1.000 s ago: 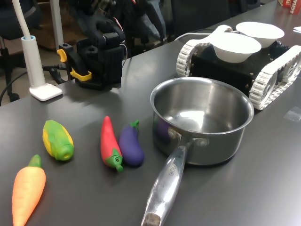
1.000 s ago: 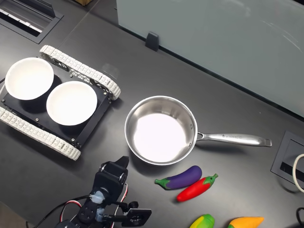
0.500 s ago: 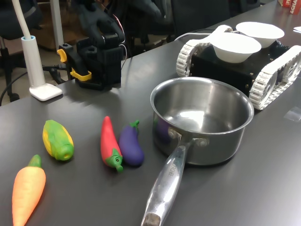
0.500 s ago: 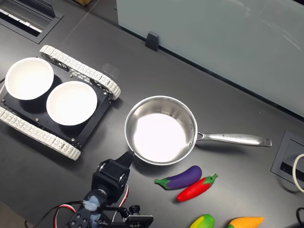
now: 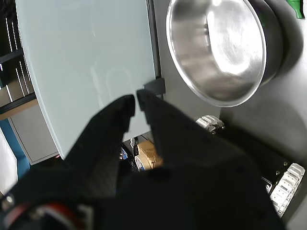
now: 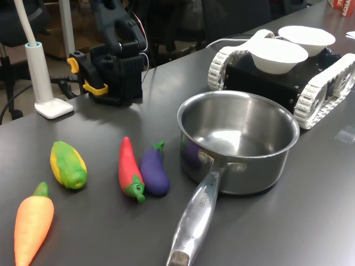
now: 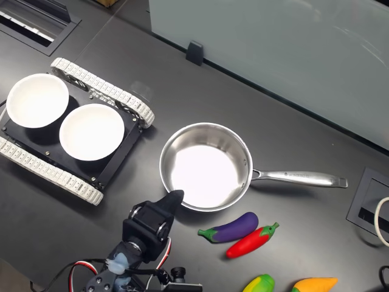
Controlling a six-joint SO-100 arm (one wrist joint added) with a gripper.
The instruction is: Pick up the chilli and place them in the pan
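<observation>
The red chilli (image 6: 129, 166) (image 7: 249, 241) with a green stem cap lies on the dark table beside a purple eggplant (image 6: 155, 170) (image 7: 231, 228), on the first exterior view's left of the pan. The steel pan (image 6: 238, 138) (image 7: 205, 167) (image 5: 220, 48) stands empty, its long handle (image 7: 298, 177) pointing to the second exterior view's right. My black gripper (image 7: 172, 197) (image 5: 135, 101) hangs high above the table, well apart from the chilli. Its fingertips (image 5: 127, 101) are shut with nothing between them.
A corn toy (image 6: 68, 164) and an orange carrot (image 6: 33, 228) lie further to the first exterior view's left. A tracked vehicle (image 7: 118, 100) carrying two white bowls (image 7: 91, 131) stands on the second exterior view's left of the pan. The arm's base (image 6: 116, 72) and a white lamp stand (image 6: 52, 105) are at the back.
The arm has swung up and forward. In the second exterior view the gripper tip has moved up and right. The vegetables and pan have not moved.
</observation>
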